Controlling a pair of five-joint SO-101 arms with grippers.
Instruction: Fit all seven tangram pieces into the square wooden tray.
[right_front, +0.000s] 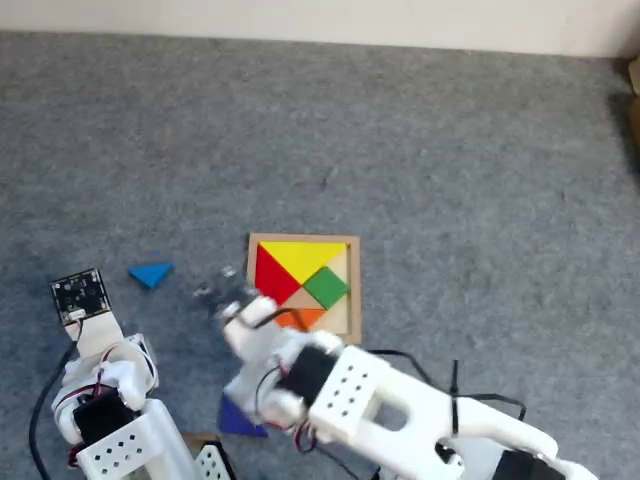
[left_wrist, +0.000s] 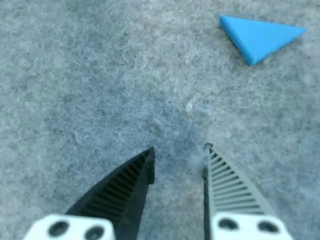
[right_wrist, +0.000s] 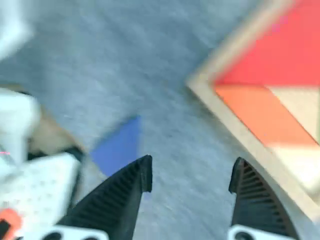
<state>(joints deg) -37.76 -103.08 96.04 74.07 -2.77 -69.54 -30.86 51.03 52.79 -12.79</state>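
The square wooden tray (right_front: 300, 239) lies at the middle of the grey carpet, holding a yellow triangle (right_front: 300, 258), a red triangle (right_front: 270, 274), a green square (right_front: 326, 286) and an orange piece (right_front: 303, 318). A light blue triangle (right_front: 150, 273) lies loose to its left. A dark blue piece (right_front: 240, 418) lies near the arm bases. My right gripper (right_wrist: 192, 162) is open above the carpet just off the tray's corner (right_wrist: 200, 82), between the dark blue piece (right_wrist: 120, 145) and the orange piece (right_wrist: 255, 112). My left gripper (left_wrist: 180, 150) is open and empty, short of the light blue triangle (left_wrist: 260, 35).
The left arm (right_front: 100, 390) stands at the lower left and the right arm's white body (right_front: 380, 405) crosses the bottom centre. The left arm's white base (right_wrist: 30, 165) sits close beside the dark blue piece. Bare wood (right_front: 340, 312) shows in part of the tray.
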